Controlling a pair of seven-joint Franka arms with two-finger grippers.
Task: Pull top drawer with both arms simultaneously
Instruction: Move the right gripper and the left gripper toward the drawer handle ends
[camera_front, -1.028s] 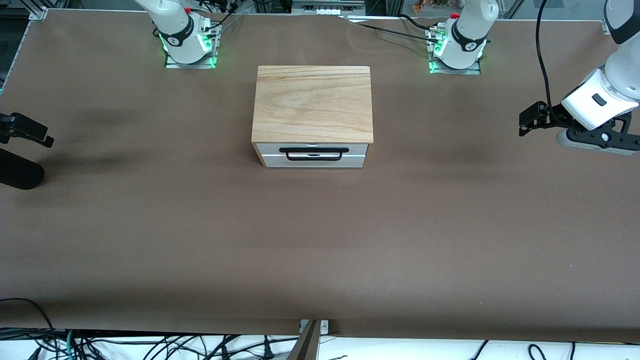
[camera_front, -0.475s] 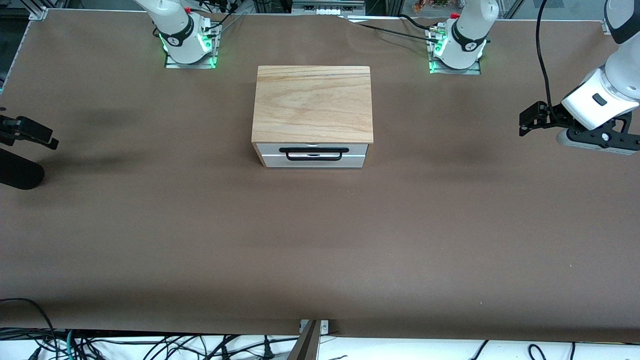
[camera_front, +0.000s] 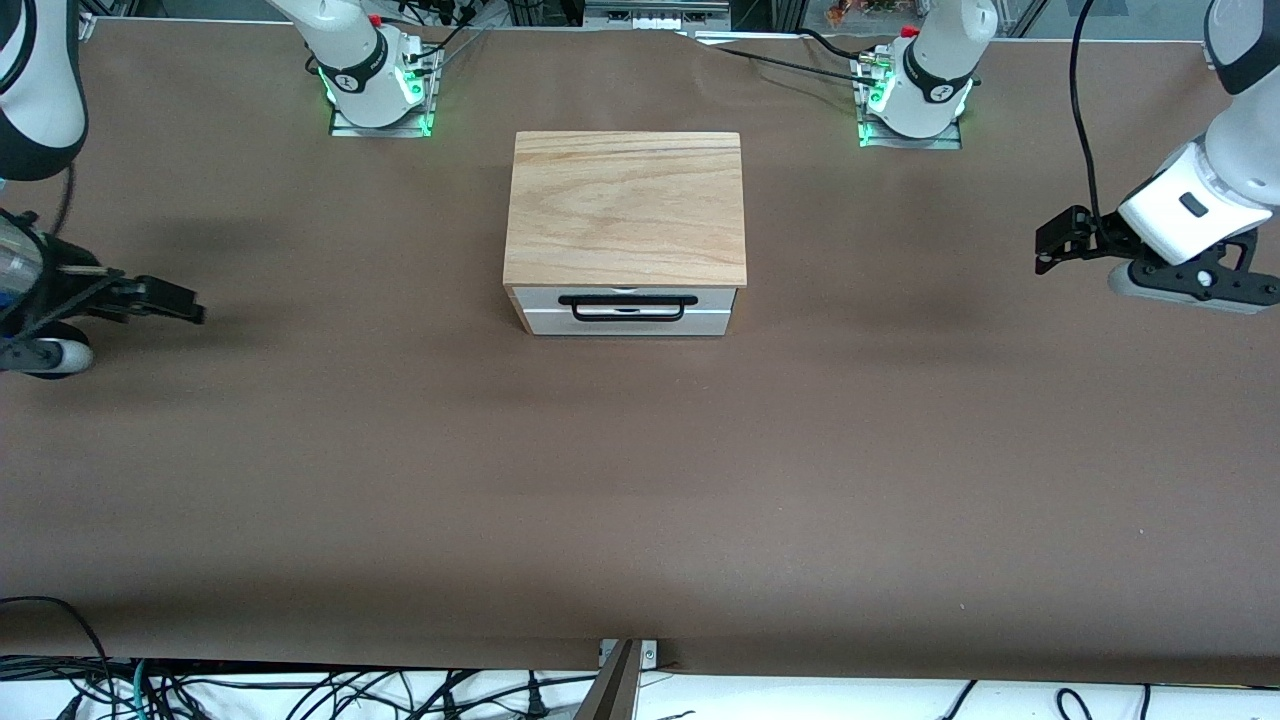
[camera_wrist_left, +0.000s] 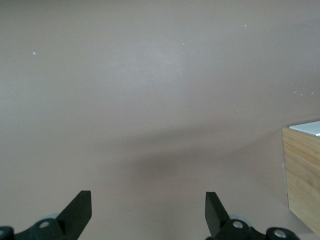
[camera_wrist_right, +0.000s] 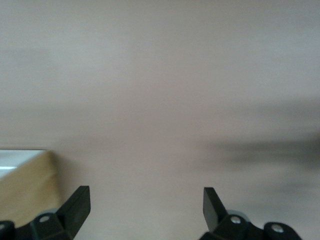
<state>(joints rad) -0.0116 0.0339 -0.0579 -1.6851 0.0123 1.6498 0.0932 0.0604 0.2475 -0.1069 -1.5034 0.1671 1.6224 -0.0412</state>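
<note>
The top drawer (camera_front: 712, 298) is shut in the cabinet (camera_front: 625, 205) at the middle of the table, its silver front and black bar handle (camera_front: 627, 301) facing the front camera. My left gripper (camera_front: 1048, 246) hangs open over bare table toward the left arm's end, pointing almost straight down. My right gripper (camera_front: 188, 304) is open over bare table toward the right arm's end. The left wrist view shows open fingers (camera_wrist_left: 80, 210) with nothing between them and a cabinet corner (camera_wrist_left: 302, 170). The right wrist view shows the same: open gripper (camera_wrist_right: 146, 202), cabinet corner (camera_wrist_right: 25, 185).
The brown table (camera_front: 640, 480) carries only the cabinet. The two arm bases (camera_front: 375, 85) (camera_front: 915, 95) stand farther from the front camera than the cabinet. Cables (camera_front: 300, 690) lie past the table's near edge.
My right gripper has swung in from the table's end toward the cabinet, and its arm now shows at the view's edge. The left gripper has barely shifted. The drawer has not moved.
</note>
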